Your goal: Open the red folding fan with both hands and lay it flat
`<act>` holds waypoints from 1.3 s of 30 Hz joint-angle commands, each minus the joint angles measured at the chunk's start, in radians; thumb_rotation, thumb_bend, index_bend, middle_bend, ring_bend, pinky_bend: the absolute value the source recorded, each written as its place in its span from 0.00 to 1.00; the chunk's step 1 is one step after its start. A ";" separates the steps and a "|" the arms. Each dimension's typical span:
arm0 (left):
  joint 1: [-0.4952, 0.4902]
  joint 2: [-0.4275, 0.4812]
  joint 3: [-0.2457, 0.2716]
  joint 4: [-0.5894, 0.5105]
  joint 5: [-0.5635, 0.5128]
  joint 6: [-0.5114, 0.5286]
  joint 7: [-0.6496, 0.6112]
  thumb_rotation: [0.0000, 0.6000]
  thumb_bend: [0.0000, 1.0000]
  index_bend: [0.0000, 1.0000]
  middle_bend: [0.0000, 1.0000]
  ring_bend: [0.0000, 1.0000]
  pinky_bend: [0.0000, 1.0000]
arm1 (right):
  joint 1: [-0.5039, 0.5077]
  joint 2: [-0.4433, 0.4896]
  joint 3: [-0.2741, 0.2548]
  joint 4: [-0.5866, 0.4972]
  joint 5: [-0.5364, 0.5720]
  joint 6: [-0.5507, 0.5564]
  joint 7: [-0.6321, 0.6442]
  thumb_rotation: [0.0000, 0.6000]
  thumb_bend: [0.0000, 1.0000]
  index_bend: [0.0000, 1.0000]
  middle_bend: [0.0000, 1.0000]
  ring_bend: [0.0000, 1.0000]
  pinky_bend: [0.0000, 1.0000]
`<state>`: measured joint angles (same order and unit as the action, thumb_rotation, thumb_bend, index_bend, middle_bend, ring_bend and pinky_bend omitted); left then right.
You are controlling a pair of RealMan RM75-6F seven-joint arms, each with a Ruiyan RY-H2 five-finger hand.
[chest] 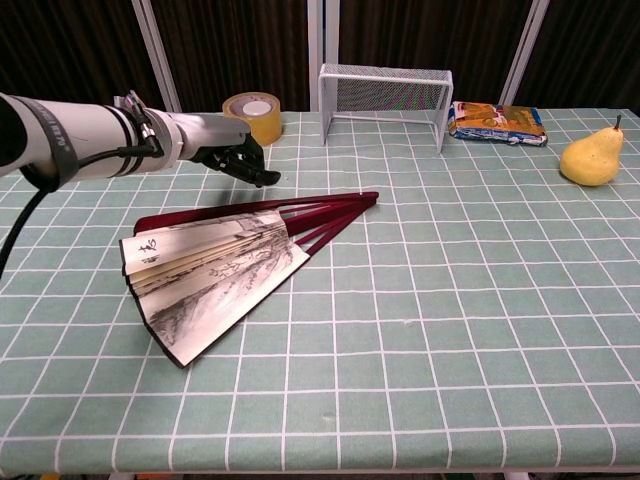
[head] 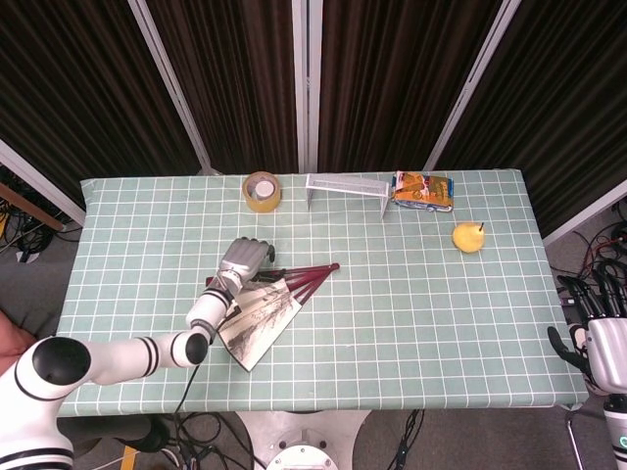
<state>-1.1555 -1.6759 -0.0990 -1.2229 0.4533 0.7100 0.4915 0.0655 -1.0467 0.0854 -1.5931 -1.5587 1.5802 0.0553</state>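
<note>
The red folding fan (head: 266, 308) lies partly spread on the table, left of centre. Its dark red ribs meet at a pivot pointing right, and its painted paper leaf (chest: 215, 265) fans out to the front left. My left hand (head: 244, 261) hovers at the fan's far edge with fingers curled downward. The fingertips (chest: 262, 178) sit just above the top rib, and the hand holds nothing. My right hand (head: 600, 331) hangs off the table's right edge, well above table height, fingers apart and empty. The chest view does not show it.
A tape roll (chest: 251, 118) stands at the back left. Beside it is a white wire rack (chest: 385, 90), then a snack packet (chest: 497, 122). A yellow pear (chest: 590, 155) rests at the far right. The green checked cloth (head: 421, 313) covers the table.
</note>
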 commanded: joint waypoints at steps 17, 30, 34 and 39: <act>-0.014 -0.035 0.007 0.016 -0.060 -0.031 0.042 0.36 0.32 0.28 0.44 0.43 0.34 | -0.006 -0.002 0.001 0.010 0.005 0.001 0.009 1.00 0.25 0.15 0.19 0.00 0.00; -0.019 -0.056 0.012 0.045 -0.084 -0.044 0.046 0.73 0.34 0.35 0.49 0.49 0.38 | -0.008 -0.005 0.002 0.017 0.009 -0.001 0.014 1.00 0.25 0.15 0.19 0.00 0.00; -0.015 -0.055 0.003 0.047 -0.085 -0.049 0.032 0.78 0.34 0.38 0.52 0.52 0.40 | -0.008 -0.006 0.003 0.017 0.011 -0.004 0.014 1.00 0.25 0.15 0.19 0.00 0.00; -0.013 -0.035 -0.016 0.037 -0.102 -0.089 -0.002 0.78 0.34 0.38 0.52 0.52 0.40 | -0.008 -0.007 0.004 0.017 0.013 -0.003 0.011 1.00 0.25 0.15 0.19 0.00 0.00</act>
<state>-1.1688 -1.7175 -0.1095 -1.1824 0.3560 0.6314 0.4981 0.0574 -1.0537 0.0898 -1.5762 -1.5457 1.5773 0.0664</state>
